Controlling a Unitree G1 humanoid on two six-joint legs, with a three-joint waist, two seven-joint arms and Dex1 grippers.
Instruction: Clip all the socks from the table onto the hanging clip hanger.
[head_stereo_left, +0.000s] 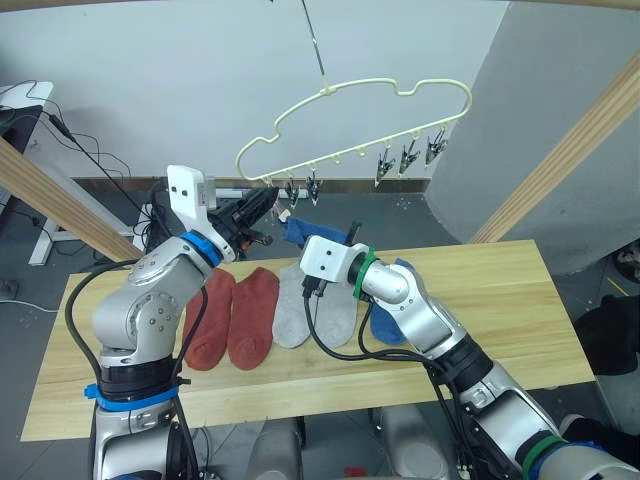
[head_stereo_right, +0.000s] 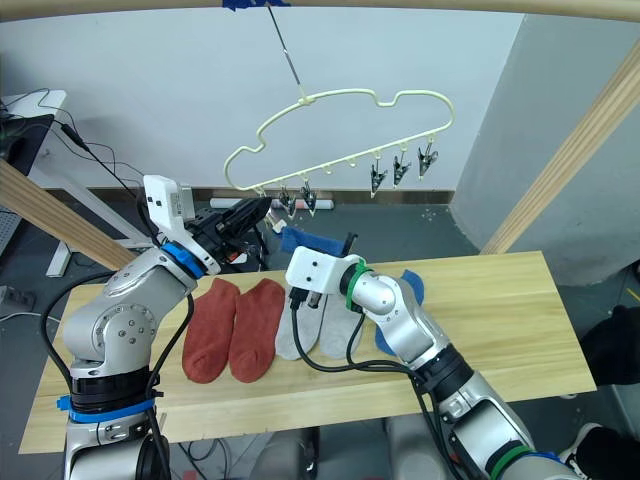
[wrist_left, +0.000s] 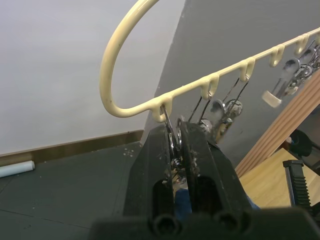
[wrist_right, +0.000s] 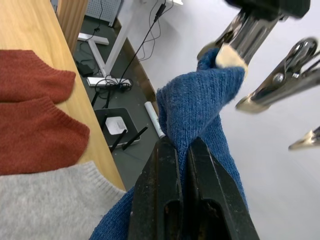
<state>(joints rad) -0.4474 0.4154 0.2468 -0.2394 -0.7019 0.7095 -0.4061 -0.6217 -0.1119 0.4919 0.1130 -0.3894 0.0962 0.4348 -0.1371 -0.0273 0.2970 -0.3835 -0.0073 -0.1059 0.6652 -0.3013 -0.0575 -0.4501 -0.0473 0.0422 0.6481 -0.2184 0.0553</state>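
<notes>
A: Left gripper (wrist_left: 177, 150) squeezing the endmost metal clip (wrist_left: 173, 139) on the left of the cream clip hanger (head_stereo_left: 350, 120), jaws clamped on it to spread it. Right gripper (wrist_right: 182, 150) clamped on one blue sock (wrist_right: 200, 95), held up just under that clip, cuff touching its cream tip.

B: Risks?

A: Probably three. Hanging free on a thin hook, so likely to swing away under a push from either arm. Only a thin edge of fabric between the clip's tips, so maybe too little bite and a drop to the floor behind the table (head_stereo_left: 500, 300). Letting go of the clip too soon, before the cuff is well in: a shut clip and no sock.

B: Anything holding anything yet?

A: Nothing clipped so far; the other clips (head_stereo_left: 408, 158) hanging bare, further right. Still flat on the table: two rust-red socks (head_stereo_left: 232, 318) at left, two grey socks (head_stereo_left: 318, 310) beside them, second blue sock (head_stereo_left: 388, 322) partly hidden under the right arm.
</notes>
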